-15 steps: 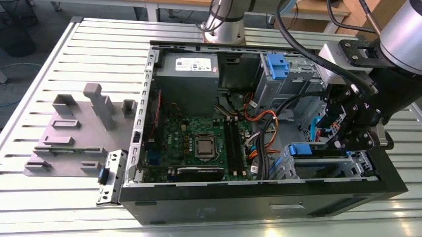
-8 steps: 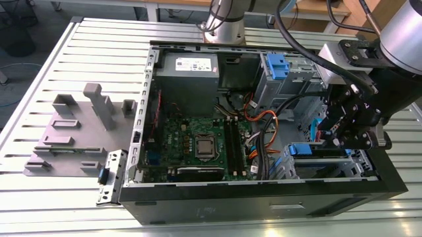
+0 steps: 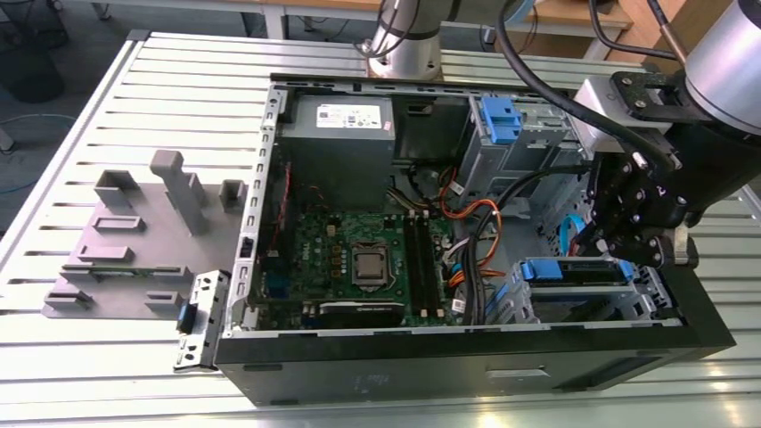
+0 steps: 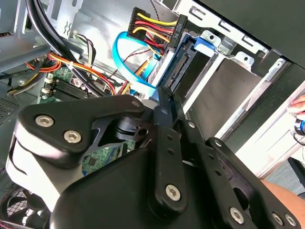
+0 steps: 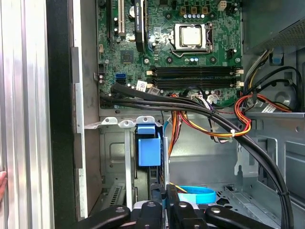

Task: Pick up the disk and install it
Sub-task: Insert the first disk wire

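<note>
One open PC case (image 3: 476, 348) on slatted metal table (image 3: 107, 107), gripper (image 3: 642, 236) inside.

Bright, even light; glare on the slatted table (image 3: 71, 357); linkage perhaps blurred.

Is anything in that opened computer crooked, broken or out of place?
Nothing looks broken or spilled. The computer case lies open on its side, its cables running loose over the board. The gripper hangs over the drive cage at the exterior view's right, where a blue-railed disk sits.
</note>
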Action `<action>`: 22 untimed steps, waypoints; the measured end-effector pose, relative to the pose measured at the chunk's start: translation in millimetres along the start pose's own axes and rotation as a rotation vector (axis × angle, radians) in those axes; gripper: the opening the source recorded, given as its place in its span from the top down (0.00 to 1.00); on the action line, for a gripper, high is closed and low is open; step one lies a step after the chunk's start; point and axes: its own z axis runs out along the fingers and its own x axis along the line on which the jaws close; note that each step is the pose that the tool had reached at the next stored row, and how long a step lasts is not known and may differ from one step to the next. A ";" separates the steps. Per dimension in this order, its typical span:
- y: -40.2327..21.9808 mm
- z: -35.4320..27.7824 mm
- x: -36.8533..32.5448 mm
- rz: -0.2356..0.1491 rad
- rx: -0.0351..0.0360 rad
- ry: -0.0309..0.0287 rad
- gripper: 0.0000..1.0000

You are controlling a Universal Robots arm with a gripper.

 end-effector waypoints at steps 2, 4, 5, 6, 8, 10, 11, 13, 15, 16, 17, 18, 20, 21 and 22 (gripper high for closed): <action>0.0 0.0 0.0 0.000 0.0000 0.0001 0.84; 0.0 0.0 0.0 0.000 0.0000 0.0002 0.84; 0.0 0.0 0.0 0.000 0.0000 0.0002 0.84; 0.0 0.0 0.0 0.000 0.0000 0.0003 0.84; 0.0 0.4 -0.1 0.000 0.0000 0.0003 0.84; 0.0 1.5 0.1 0.000 0.0000 0.0003 0.84; -0.1 2.3 0.2 0.000 0.0000 0.0005 0.84; -0.7 3.6 0.2 0.000 0.0001 0.0010 0.84; -2.0 4.6 0.2 0.000 0.0000 0.0016 0.84; -2.7 5.1 0.2 0.000 0.0000 0.0018 0.84; -3.2 5.7 0.1 0.000 -0.0003 0.0021 0.84; -3.7 6.4 0.2 0.000 -0.0008 0.0023 0.84; -4.1 8.6 0.3 0.000 -0.0028 0.0028 0.84; -4.3 9.8 0.3 0.000 -0.0045 0.0031 0.84; -4.2 10.1 0.3 0.000 -0.0058 0.0038 0.84</action>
